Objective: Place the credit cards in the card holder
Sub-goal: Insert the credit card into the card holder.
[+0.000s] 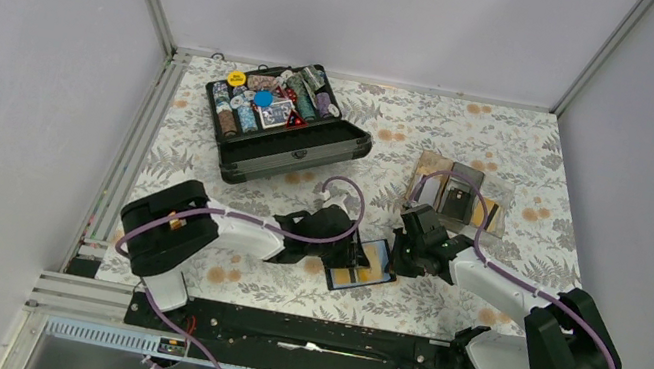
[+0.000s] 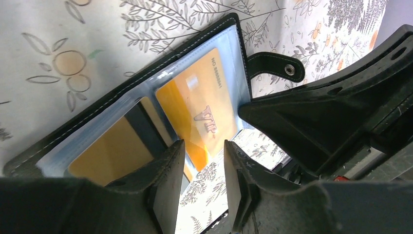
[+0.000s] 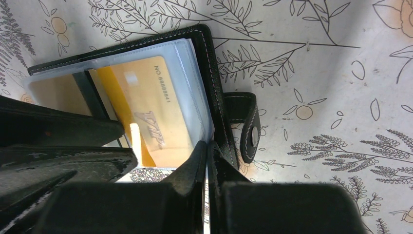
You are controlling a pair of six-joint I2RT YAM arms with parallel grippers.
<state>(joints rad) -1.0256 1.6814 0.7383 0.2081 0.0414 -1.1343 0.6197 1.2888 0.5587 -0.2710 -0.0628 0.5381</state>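
The card holder [image 1: 359,266] lies open on the floral worktop [image 1: 512,146] near the front edge, between the two arms. Its clear pockets hold a yellow-orange card [image 2: 195,107] marked VIP and, beside it, a tan card with a dark stripe [image 2: 117,151]. The snap strap [image 2: 275,66] sticks out from the holder's outer edge. The left gripper [image 2: 203,146] sits at the holder's lower edge with its fingers [image 2: 170,180] parted, the worktop showing through the gap. The right gripper [image 3: 207,146] has its fingers pressed almost together on the pocket edge by the strap. Farther back are an open chip case [image 1: 287,127] and a clear tray [image 1: 458,197].
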